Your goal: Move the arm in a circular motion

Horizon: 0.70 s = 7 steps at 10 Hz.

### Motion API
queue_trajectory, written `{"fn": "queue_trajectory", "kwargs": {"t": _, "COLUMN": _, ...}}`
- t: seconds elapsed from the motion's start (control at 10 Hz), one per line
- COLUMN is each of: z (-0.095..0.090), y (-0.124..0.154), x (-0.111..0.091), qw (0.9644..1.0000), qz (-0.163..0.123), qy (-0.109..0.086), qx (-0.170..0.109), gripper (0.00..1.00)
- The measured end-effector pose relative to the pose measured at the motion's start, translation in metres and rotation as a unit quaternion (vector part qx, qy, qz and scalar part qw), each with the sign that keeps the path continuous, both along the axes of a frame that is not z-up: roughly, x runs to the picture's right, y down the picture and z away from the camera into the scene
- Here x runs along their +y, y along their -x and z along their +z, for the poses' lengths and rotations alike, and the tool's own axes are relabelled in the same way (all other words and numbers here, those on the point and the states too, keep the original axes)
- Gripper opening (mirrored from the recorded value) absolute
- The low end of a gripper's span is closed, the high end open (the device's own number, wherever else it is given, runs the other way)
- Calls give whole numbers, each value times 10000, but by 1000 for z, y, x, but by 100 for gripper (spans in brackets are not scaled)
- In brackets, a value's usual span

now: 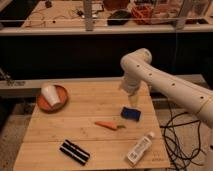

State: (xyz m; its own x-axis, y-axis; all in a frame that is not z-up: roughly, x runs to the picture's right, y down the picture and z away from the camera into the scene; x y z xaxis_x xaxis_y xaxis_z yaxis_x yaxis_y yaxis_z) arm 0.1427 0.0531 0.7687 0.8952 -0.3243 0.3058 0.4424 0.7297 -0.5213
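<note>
White glossy arm reaches in from the right, its elbow bent high over the back right part of the wooden counter, pale tip pointing down. Gripper hangs at that tip, well above the counter, near a blue block and apart from it. Released or clenched: cannot tell. The height probably lets a circular sweep clear the items. Carrot lies mid-counter, black case front left, white bottle front right. White cup sits in a red bowl far left. None look needed for the task.
</note>
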Motion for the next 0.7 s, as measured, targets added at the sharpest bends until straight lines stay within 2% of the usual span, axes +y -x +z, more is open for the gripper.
{"fn": "queue_trajectory", "kwargs": {"t": 0.2, "z": -8, "y": -19, "x": 14, "qw": 9999, "qz": 85, "qy": 22, "qx": 59, "gripper": 80}}
{"fn": "queue_trajectory", "kwargs": {"t": 0.6, "z": -25, "y": -37, "x": 36, "qw": 9997, "qz": 174, "qy": 62, "qx": 134, "gripper": 80}}
{"fn": "queue_trajectory", "kwargs": {"t": 0.7, "z": -26, "y": -33, "x": 39, "qw": 9998, "qz": 151, "qy": 64, "qx": 90, "gripper": 80}}
